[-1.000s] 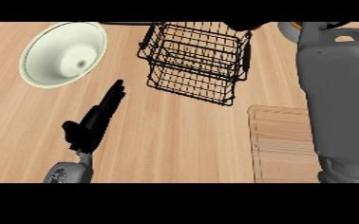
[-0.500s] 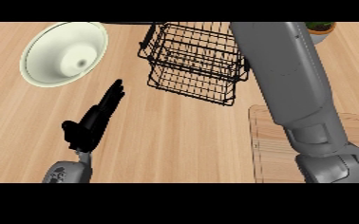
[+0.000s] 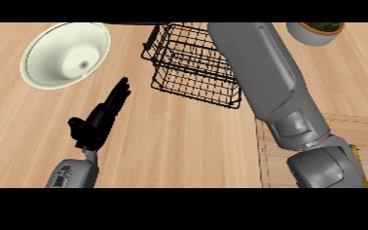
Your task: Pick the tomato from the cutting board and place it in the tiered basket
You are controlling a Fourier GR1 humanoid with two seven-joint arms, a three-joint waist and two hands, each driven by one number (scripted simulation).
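The black wire basket stands upright on the tabletop, its right side hidden. The cutting board lies at lower right, partly hidden. The tomato is hidden.

The counter looks like light wood with fine lines. The basket is thin black wire. The bowl looks smooth and creamy white.

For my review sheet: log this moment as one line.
left hand: open, resting on counter | right hand: out of view, forearm over basket | tomato: not visible | board: lower right
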